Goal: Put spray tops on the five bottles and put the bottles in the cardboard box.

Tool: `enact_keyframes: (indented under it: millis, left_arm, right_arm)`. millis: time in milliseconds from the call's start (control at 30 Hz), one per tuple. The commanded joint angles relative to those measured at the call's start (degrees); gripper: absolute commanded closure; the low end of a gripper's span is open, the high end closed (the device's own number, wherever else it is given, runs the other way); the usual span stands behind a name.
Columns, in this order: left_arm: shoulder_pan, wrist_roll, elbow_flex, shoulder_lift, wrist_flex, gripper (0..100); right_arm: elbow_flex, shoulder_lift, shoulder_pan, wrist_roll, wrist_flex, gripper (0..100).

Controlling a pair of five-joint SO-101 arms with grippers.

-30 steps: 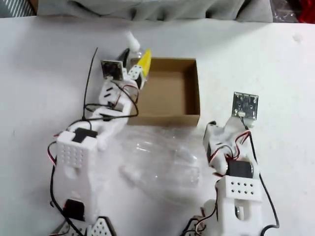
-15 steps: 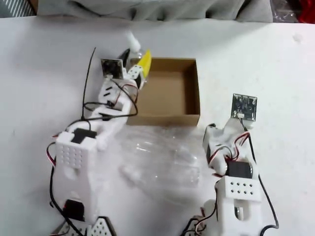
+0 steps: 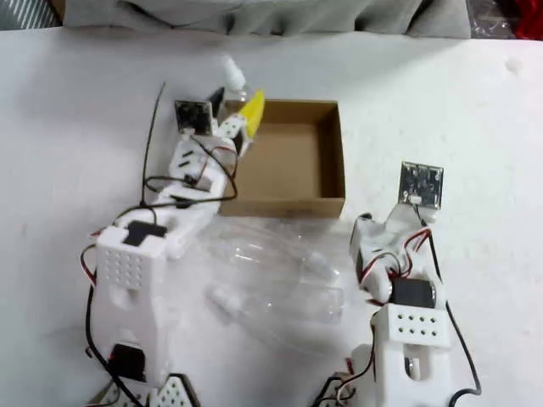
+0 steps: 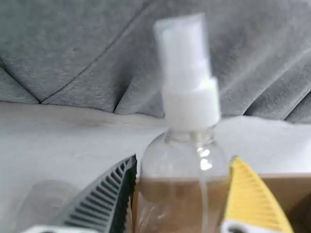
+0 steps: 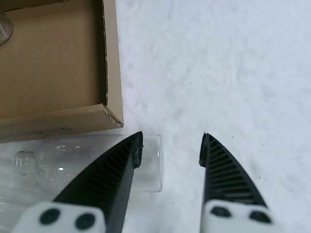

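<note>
Gaping cardboard box (image 3: 288, 206) beside left gripper's (image 4: 182, 162) bottle (image 4: 177, 199)

2 white arms (image 3: 127, 267), red and black cables (image 3: 151, 140), black and yellow fingers (image 4: 250, 194)

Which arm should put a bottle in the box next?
Probably left: the left gripper holds a bottle with spray top on beside the cardboard box; the right gripper is open, empty.

The left gripper's (image 4: 183, 162) ridged matt plastic fingers (image 4: 107, 194) flank a clear, glossy plastic bottle (image 4: 182, 179) with a smooth white plastic spray top (image 4: 187, 82). Beyond it is soft grey cloth (image 4: 73, 48). Beside the right gripper (image 5: 170, 143) are a matt cardboard box (image 5: 112, 73) and a grainy white surface (image 5: 218, 63).
</note>
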Motion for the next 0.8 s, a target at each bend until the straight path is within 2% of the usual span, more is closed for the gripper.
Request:
enact_keyframes:
  millis: [0,367,600,767]
  left_arm:
    - [-0.57,0.18,0.88,-1.89,0.53,69]
    - [-1.1,0.53,2.73,-5.05,0.44,68]
    - [-0.84,0.09,18.02,-22.81,1.14,68]
    - [-1.27,0.0,27.6,-38.81,11.87,68]
  right_arm:
    - [-0.7,-1.1,-0.13,-0.09,-1.01,84.4]
    - [-0.7,-1.1,-0.13,-0.09,-1.01,84.4]
    - [-0.7,-0.75,-0.13,-0.09,-1.01,84.4]
    - [-0.53,-0.66,-0.13,-0.09,-1.01,84.4]
